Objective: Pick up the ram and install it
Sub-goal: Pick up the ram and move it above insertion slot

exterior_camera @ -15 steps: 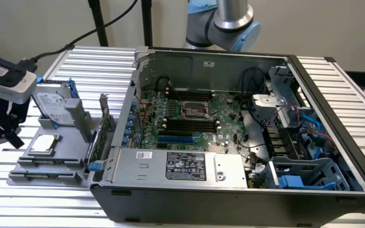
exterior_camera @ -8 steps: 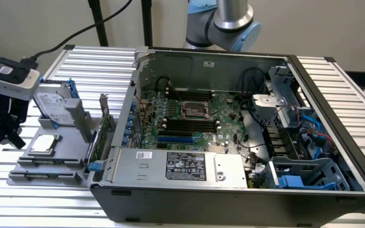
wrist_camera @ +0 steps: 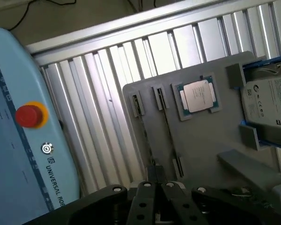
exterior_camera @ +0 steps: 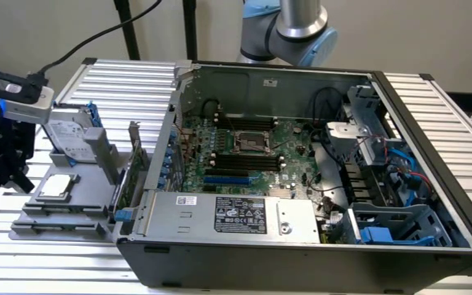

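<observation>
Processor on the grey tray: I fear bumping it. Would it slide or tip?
The processor lies flat, so tipping seems unlikely. Its smooth metal lid looks slippery; the raised frame on the grey tray should stop sliding.

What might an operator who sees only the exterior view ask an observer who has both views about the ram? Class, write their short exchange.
Operator: Where is the ram right now?
Observer: The ram stands on edge on the grey tray, beside the processor chip.
Operator: Are the fingers open over it?
Observer: No, the fingers are shut, well above the ram. They do not touch it.
</observation>
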You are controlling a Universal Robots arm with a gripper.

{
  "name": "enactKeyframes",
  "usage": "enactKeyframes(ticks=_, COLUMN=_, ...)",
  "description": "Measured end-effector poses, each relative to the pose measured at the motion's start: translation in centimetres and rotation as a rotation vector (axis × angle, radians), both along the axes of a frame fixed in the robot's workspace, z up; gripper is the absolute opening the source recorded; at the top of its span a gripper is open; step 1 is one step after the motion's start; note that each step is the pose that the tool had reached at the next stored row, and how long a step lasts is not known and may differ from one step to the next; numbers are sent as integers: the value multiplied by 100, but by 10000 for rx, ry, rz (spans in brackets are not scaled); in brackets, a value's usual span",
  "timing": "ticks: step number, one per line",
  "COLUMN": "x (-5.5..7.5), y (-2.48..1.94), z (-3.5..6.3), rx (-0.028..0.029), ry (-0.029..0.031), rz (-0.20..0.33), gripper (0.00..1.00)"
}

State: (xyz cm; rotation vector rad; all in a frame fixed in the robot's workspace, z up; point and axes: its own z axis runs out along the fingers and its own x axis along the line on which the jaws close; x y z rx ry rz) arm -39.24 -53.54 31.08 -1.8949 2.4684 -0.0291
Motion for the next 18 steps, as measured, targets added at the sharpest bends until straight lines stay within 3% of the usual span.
enactKeyframes(ticks=7, x=0, y=0, z=-29, rx=-13, ry=64, rz=1281, gripper=11)
enactKeyframes(ticks=12, x=1, y=-1, z=-73, rx=-52, ry=70, rz=2116, gripper=11)
enactKeyframes(ticks=15, x=1, y=2, z=-92, rx=-94, ry=78, rz=2340, gripper=11)
enactKeyframes(ticks=18, x=5, y=2, z=-95, rx=-96, ry=83, rz=2348, gripper=12)
